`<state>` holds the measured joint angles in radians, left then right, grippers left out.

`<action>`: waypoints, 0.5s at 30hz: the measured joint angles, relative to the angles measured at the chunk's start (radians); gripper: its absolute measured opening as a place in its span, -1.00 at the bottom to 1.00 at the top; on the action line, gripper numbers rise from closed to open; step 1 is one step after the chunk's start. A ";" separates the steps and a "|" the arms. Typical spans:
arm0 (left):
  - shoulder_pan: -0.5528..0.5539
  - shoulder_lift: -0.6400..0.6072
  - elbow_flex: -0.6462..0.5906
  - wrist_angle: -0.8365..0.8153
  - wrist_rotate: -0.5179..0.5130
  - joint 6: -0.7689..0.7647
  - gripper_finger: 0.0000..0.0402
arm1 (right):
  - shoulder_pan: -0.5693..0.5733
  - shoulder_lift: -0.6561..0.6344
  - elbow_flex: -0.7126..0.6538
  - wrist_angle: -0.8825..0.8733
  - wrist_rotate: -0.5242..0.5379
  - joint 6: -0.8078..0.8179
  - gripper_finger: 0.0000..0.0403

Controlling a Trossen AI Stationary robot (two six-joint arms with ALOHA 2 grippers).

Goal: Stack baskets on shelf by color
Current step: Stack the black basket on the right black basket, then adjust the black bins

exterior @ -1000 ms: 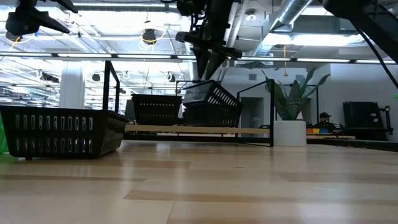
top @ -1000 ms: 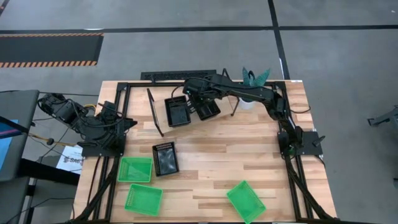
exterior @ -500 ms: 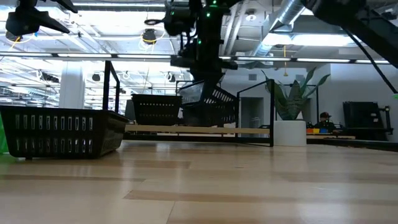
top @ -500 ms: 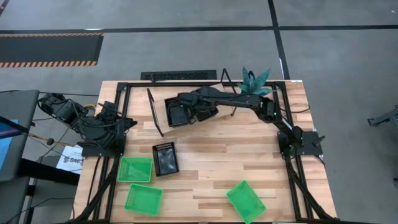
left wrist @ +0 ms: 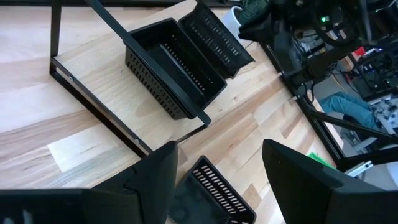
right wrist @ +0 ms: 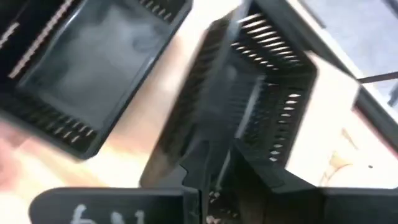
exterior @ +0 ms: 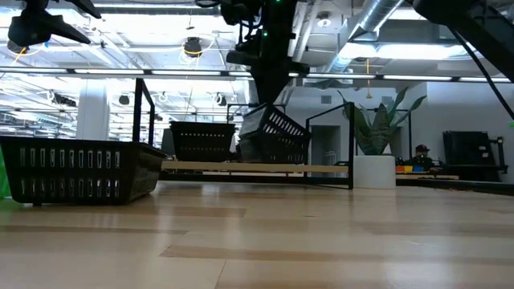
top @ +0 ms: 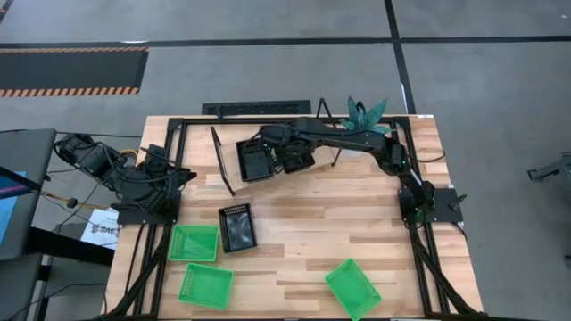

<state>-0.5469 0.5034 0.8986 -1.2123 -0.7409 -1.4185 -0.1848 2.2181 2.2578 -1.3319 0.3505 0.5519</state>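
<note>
Two black baskets are sitting up on the shelf (top: 234,175) at the far side of the table (top: 303,223), and the right gripper (top: 284,153) is reaching right over them. One basket (top: 255,160) is lying flat on the board; its neighbour, the tilted basket (exterior: 277,136), is leaning with one side raised, just beside the first, and in the low view the right arm is coming down from above straight onto its raised edge. The right wrist view is showing the fingers (right wrist: 208,162) closing in around that tilted basket's mesh wall, pinching its rim, though the blur there is making the exact contact hard to read. The left gripper (left wrist: 217,180) is waiting back at the table's left edge, its fingers spread wide with nothing between them, looking out over the shelf. A third black basket (top: 237,226) is resting on the open table nearer the front, well apart from the shelf. Three green baskets are lying down front: one (top: 194,242) just beside that black one, another (top: 205,286) close in front of it, and the last (top: 352,289) off toward the right front, well apart from the others.
</note>
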 joint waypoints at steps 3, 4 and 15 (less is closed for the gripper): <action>0.000 0.000 0.000 -0.002 0.000 0.000 0.13 | 0.000 0.002 -0.001 0.014 -0.057 -0.003 -0.53; 0.000 0.000 0.000 -0.002 0.000 0.000 0.13 | -0.001 0.005 -0.001 0.024 -0.066 -0.003 -0.49; 0.000 0.000 0.000 -0.002 0.000 0.000 0.13 | -0.029 -0.024 0.013 0.031 -0.093 0.041 0.04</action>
<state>-0.5472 0.5030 0.8986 -1.2144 -0.7410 -1.4185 -0.2136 2.1938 2.2709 -1.3008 0.2574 0.5926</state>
